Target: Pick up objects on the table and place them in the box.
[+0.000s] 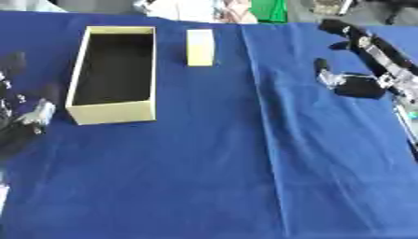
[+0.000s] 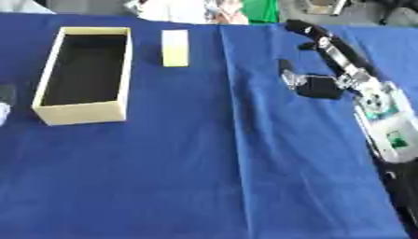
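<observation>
Nearest, at the left edge, the left hand [image 1: 29, 119] hovers above the blue-clothed surface [image 1: 212, 177]; whether its fingers are wide or curled cannot be told. Just right of it stands the open cream box [image 1: 112, 112], with 1 pale yellow block [image 1: 200, 46] close beside its far right corner. Well apart on the right, the right hand [image 2: 314, 84] hovers with fingers relaxed, holding nothing.

Open box [image 1: 112, 114] near left, pale block [image 1: 200, 46] beside; right hand [image 1: 352, 84] apart.
</observation>
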